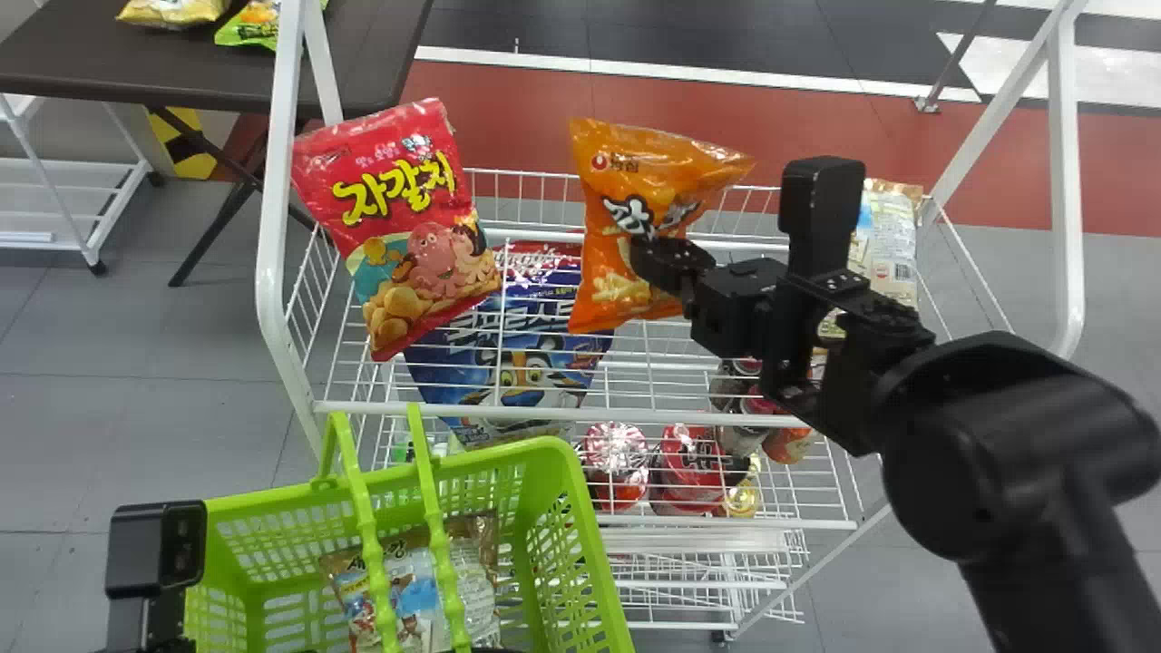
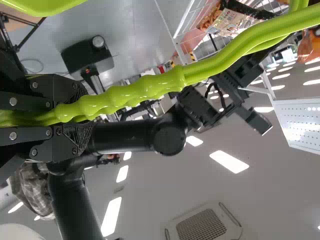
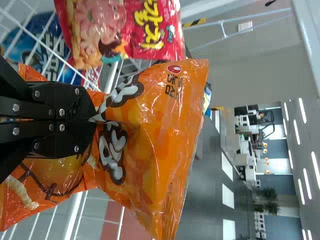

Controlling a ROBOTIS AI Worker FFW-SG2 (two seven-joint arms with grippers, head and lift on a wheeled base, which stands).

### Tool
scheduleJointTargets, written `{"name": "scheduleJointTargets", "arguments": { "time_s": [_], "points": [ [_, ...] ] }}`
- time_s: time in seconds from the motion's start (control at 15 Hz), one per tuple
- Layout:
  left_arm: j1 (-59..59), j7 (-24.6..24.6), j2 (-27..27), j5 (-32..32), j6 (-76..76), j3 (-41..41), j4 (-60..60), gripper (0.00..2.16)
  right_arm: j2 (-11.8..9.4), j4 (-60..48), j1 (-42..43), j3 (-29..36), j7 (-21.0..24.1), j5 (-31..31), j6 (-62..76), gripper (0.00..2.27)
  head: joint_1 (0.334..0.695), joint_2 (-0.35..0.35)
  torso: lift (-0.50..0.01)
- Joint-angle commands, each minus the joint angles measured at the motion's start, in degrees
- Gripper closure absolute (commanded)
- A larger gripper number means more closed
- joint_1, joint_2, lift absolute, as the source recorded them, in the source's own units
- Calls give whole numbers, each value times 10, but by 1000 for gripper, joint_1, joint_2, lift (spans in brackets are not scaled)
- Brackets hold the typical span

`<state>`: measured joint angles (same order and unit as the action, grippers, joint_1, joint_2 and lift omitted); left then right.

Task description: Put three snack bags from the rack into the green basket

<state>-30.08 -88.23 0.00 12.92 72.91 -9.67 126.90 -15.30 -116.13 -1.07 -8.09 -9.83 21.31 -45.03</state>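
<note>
Had one brown-and-blue foil bag [image 1: 413,589] in the green plastic basket [image 1: 594,544]; gripped a glossy orange bag [image 3: 155,130] in the right claw [image 3: 92,120], ribbed handles [image 2: 127,95] in the left claw [image 2: 82,119]; apparently left two to deposit.

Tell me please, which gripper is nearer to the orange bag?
Right. The right gripper pinches the orange bag itself; the left gripper is away from it, on the basket handles.

Glossy, crinkled plastic film is noted on the orange snack bag [image 1: 609,272]; smooth, shiny plastic on the green basket [image 1: 576,508].
</note>
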Motion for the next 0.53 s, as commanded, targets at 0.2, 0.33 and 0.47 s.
{"name": "scheduleJointTargets", "arguments": {
  "time_s": [0.2, 0.33, 0.47],
  "points": [
    [0, -1, -1, 4, -2, -6, -1, 2148, -20, -169, -58, 77, 2, 105, -254, 2250, 695, -116, 0],
    [2, -1, -1, 4, -2, -5, -2, 2148, -23, -210, -71, 101, 2, 135, -321, 2250, 695, -122, 0],
    [3, -1, -1, 4, -2, -5, -3, 2148, -25, -238, -81, 127, 3, 188, -388, 2250, 695, -130, 0]
  ]
}}
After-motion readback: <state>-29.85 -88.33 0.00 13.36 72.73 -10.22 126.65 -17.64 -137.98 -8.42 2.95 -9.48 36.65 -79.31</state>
